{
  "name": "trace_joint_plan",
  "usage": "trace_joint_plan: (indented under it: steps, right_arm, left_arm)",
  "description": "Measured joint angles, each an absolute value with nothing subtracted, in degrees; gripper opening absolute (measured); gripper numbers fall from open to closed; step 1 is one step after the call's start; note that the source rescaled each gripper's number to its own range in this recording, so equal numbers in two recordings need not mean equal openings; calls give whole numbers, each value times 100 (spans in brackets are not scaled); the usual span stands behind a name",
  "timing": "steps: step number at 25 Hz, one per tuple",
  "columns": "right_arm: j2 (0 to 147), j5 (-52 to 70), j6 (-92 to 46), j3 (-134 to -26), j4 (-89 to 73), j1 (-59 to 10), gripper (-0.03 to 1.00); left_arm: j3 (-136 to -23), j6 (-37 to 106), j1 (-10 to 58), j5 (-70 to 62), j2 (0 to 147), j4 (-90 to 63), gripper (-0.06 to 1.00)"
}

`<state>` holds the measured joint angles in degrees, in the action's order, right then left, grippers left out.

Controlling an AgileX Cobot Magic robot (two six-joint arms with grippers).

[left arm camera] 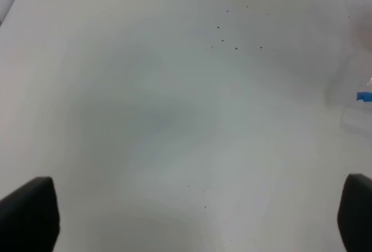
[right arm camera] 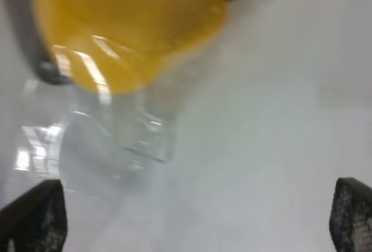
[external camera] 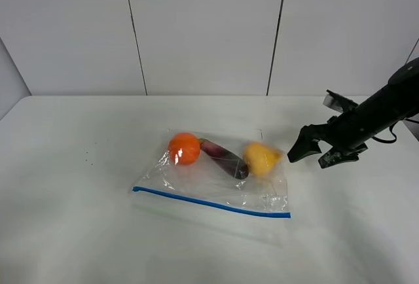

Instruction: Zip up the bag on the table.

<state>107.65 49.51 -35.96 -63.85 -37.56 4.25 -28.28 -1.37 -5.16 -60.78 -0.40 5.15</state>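
Note:
The clear bag (external camera: pixel 216 179) lies flat in the middle of the white table (external camera: pixel 78 231), with its blue zipper strip (external camera: pixel 209 203) along the near edge. Inside it are an orange, a purple eggplant and a yellow pear (external camera: pixel 260 158). My right gripper (external camera: pixel 317 155) hovers open just right of the bag, level with the pear. Its wrist view shows the pear (right arm camera: pixel 128 25) close ahead through the plastic, and the right gripper (right arm camera: pixel 195 223) has nothing between its fingertips. The left gripper (left arm camera: pixel 192 223) is open over bare table, with the zipper's blue end (left arm camera: pixel 364 96) at the frame edge.
A few small dark specks (external camera: pixel 88 159) mark the tabletop left of the bag. A white panelled wall (external camera: pixel 209 29) stands behind the table's far edge. The left arm does not show in the exterior high view.

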Motion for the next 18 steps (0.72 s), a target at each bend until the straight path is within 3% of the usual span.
trace_joint_plan:
  steps: [18]
  right_arm:
    - [9180,4690,-250,-6385,277,425,100]
  left_arm:
    - [-2828,-134,-516,-6078,-40,515,100]
